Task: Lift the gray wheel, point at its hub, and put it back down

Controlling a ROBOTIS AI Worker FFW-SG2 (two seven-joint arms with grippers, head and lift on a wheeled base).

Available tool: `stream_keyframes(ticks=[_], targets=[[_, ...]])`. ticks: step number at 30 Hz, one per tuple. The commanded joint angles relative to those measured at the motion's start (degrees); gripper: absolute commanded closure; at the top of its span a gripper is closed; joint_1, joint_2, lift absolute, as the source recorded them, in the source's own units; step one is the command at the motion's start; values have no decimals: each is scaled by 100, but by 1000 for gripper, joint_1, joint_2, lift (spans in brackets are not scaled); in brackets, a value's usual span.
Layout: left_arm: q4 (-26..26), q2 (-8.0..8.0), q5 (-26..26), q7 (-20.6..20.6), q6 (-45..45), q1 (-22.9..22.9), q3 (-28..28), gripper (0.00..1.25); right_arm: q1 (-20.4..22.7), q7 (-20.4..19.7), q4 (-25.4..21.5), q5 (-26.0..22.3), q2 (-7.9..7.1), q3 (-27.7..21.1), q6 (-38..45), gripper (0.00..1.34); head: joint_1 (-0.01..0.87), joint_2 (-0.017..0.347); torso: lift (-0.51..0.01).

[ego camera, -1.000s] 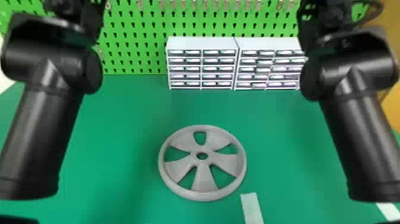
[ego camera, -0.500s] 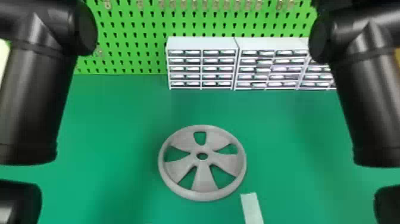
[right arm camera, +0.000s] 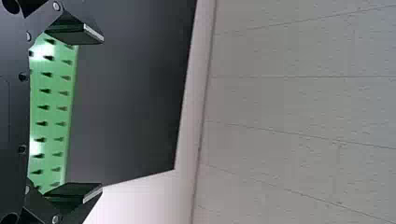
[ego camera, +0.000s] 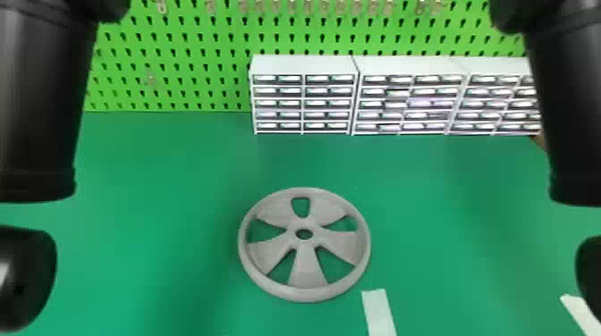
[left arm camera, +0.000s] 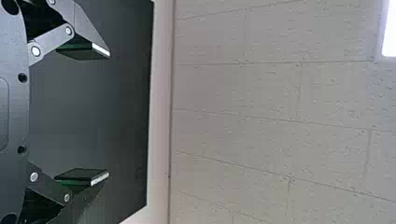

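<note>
In the head view, the gray wheel [ego camera: 306, 268] lies flat on a green worktop [ego camera: 156, 201], its five broad spokes meeting at a hub [ego camera: 304, 222] with a round hole. The left arm [ego camera: 40, 111] hangs well to the left of the wheel and the right arm [ego camera: 577, 111] well to its right, neither touching it. Just to the near right of the wheel is a white strip [ego camera: 379, 312]; a second pale strip [ego camera: 581, 312] lies farther to its right. Beyond the wheel, white drawer cabinets [ego camera: 304, 67] stand side by side, the rightmost partly hidden by the right arm. Farther beyond it rises a bright green pegboard [ego camera: 176, 60], a row of metal hooks [ego camera: 308, 5] near the top of the view.

In the left wrist view, the left gripper [left arm camera: 107, 113] is wide apart, its two black fingers [left arm camera: 81, 175] well separated with nothing held between them. Past them are a dark flat surface [left arm camera: 93, 112], pale flecked panels [left arm camera: 233, 93] marked by thin seams, and a bright light [left arm camera: 391, 32].

In the right wrist view, the right gripper [right arm camera: 102, 112] is likewise spread wide and empty, its flat fingers well apart. A section of the perforated green pegboard shows in the gap, along with another dark surface [right arm camera: 126, 93] and more pale panels [right arm camera: 289, 102].
</note>
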Motion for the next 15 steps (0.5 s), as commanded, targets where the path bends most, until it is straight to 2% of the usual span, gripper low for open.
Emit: stream_keyframes(ticks=[1,11,15], targets=[[-82,35,-48,31,-1,-139,2,357,-180,-27,-75,66,-14,-16,0,173,692,48,-88],[-178,61,-110,92,8,-332,143,349,-470,-27,-322,83,-110,-104,35,160,692,48,-88],[-178,123,-110,92,34,-438,152,349,-514,-36,-462,83,-154,-139,62,159,692,48,-88]])
